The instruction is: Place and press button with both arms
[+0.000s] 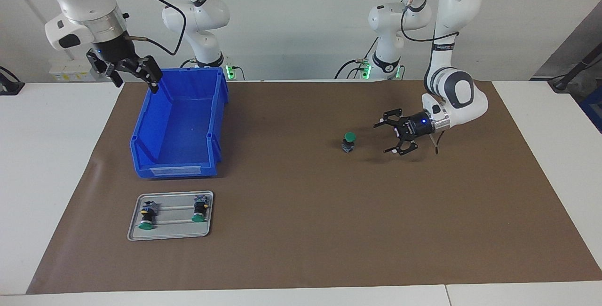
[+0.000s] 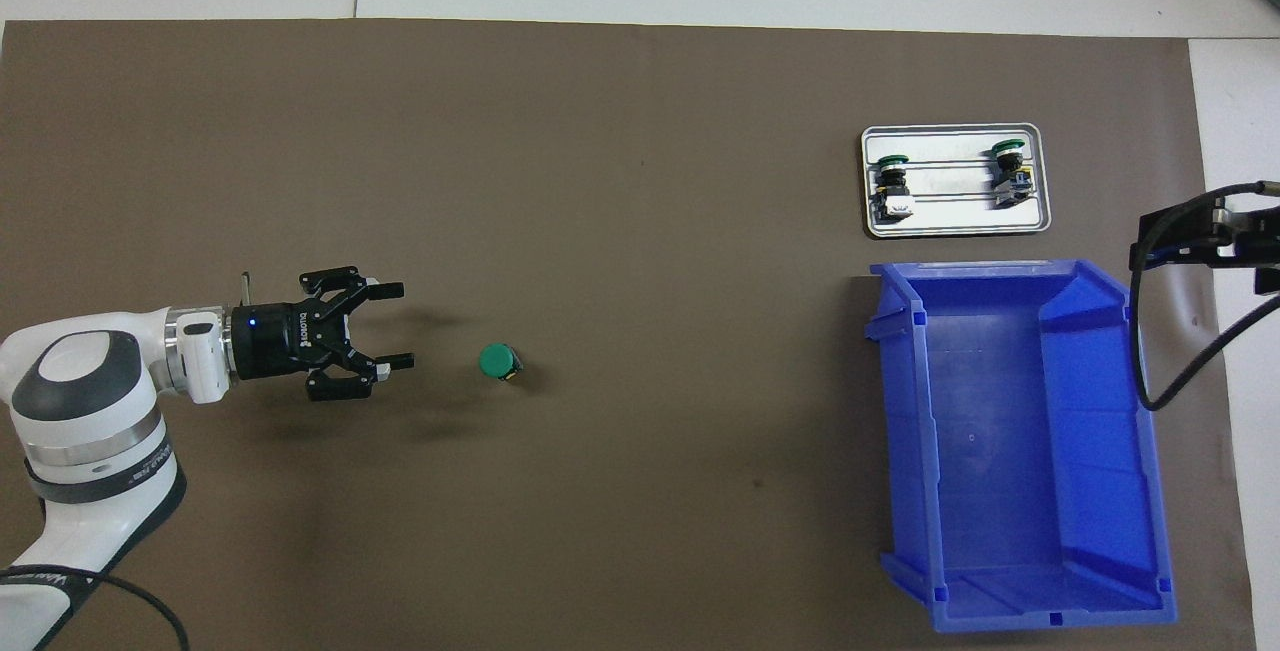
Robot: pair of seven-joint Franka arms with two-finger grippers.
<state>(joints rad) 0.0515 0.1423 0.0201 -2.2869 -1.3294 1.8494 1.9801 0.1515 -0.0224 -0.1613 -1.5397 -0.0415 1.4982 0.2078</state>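
Observation:
A button (image 1: 348, 142) with a green cap stands upright on the brown mat, near the middle; it also shows in the overhead view (image 2: 497, 361). My left gripper (image 1: 388, 137) lies level, low over the mat, open and empty. Its fingers point at the button from the left arm's end, a short gap away. It shows in the overhead view too (image 2: 403, 325). My right gripper (image 1: 135, 79) hangs open and empty, raised over the rim of the blue bin at the right arm's end. In the overhead view only part of it (image 2: 1195, 241) shows.
An empty blue bin (image 1: 176, 168) (image 2: 905, 431) stands at the right arm's end. A silver tray (image 1: 169, 236) (image 2: 950, 227), farther from the robots, holds two more green-capped buttons (image 1: 147, 216) (image 1: 200, 209) lying on their sides. The brown mat (image 1: 301, 231) covers the white table.

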